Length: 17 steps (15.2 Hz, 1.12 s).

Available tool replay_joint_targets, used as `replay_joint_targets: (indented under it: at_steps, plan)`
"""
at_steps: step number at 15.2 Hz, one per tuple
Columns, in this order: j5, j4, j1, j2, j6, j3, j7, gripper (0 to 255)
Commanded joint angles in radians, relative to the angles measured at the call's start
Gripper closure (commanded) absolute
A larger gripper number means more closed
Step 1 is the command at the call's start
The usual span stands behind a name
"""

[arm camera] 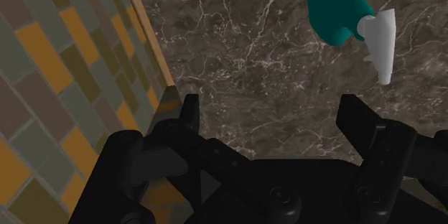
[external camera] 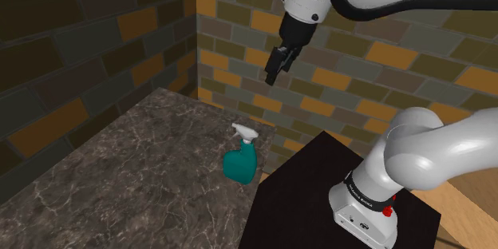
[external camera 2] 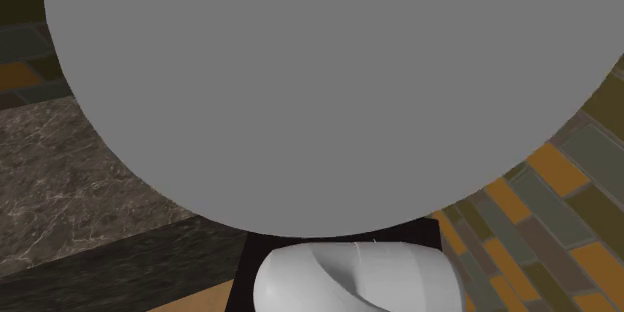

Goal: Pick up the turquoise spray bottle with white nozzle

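The hand (external camera: 274,76) hangs in open air well above the counter (external camera: 120,175), with nothing between it and the spray bottle (external camera: 240,162). Bare counter lies open toward the shoulder view's left of the bottle. Brick walls (external camera: 96,40) bound the far edges, and the black stand (external camera: 311,175) crowds the bottle's other side.

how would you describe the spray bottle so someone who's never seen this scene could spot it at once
Find the dark marbled counter set into the corner of the brick walls. Near its edge beside the black stand stands the spray bottle. It has a teal body and a white trigger nozzle, the one bright thing on the dark stone.
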Motion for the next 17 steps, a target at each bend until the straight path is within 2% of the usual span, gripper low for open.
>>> replay_joint_targets:
  at_steps: [1, 11, 17]
  plan:
    - [0.016, -0.020, 0.019, 0.026, 0.037, 0.034, 0.021, 0]
    - [0.082, -0.043, 0.104, 0.200, 0.193, 0.227, 0.151, 0]
    - [0.085, -0.099, 0.103, 0.236, 0.285, 0.246, 0.158, 0]
